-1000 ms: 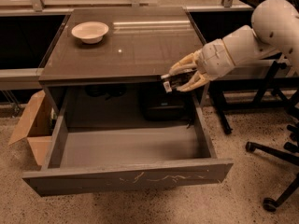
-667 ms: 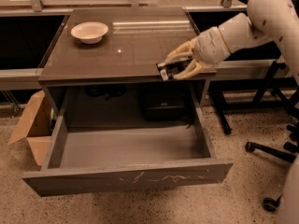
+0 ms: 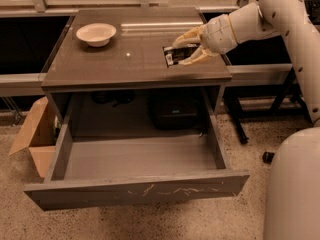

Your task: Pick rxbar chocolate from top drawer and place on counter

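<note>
Item: bar point(image 3: 171, 55); small, dark wrapper with pale markings; held over the right part of the surface point(image 3: 125, 59), near its right edge; whether it already touches the surface or hangs just above it cannot be told.

Item: hand point(image 3: 186, 50); pale, two-fingered; over the right part of the surface; fingers closed on the bar, one on the far side and one on the near side; the arm point(image 3: 280, 19) reaches in from beyond the surface's right edge.

Item: drawer point(image 3: 135, 191); below the surface, pulled fully out toward the viewer; grey, with white scratches on the front panel; its floor shows bare only at the front, with dark things at the back and no bar inside.

Item: bowl point(image 3: 96, 34); white; on the far left part of the surface, well apart from the hand.

Item: box point(image 3: 32, 134); tan cardboard; on the floor beside the surface's left leg.

Item: bag point(image 3: 175, 111); black; in the shadow under the surface, at the back right of the drawer.

Step in hand, by judgement: the pick from the drawer looks done; the placing is under way and close to finished.

Next move, by judgement: lower the bar until it lies flat on the surface, if it does not yet; part the fingers; lift the hand straight up so that the bar is not dragged toward the right edge; the bowl is no obstacle.
</note>
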You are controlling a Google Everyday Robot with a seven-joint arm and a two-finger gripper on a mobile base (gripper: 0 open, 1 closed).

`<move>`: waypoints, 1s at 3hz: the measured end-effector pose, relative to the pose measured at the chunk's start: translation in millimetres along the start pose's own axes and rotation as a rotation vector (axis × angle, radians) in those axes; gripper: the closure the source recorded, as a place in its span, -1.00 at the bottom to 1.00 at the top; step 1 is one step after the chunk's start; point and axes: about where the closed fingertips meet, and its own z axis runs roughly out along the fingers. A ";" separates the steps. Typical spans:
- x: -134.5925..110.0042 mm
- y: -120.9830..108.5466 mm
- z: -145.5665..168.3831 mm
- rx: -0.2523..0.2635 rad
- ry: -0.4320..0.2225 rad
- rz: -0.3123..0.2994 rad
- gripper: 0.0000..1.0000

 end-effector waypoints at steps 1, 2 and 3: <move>24.9 -25.7 14.3 0.109 0.005 0.082 1.00; 39.7 -35.5 21.6 0.161 0.004 0.123 1.00; 40.2 -36.4 22.2 0.165 0.005 0.124 1.00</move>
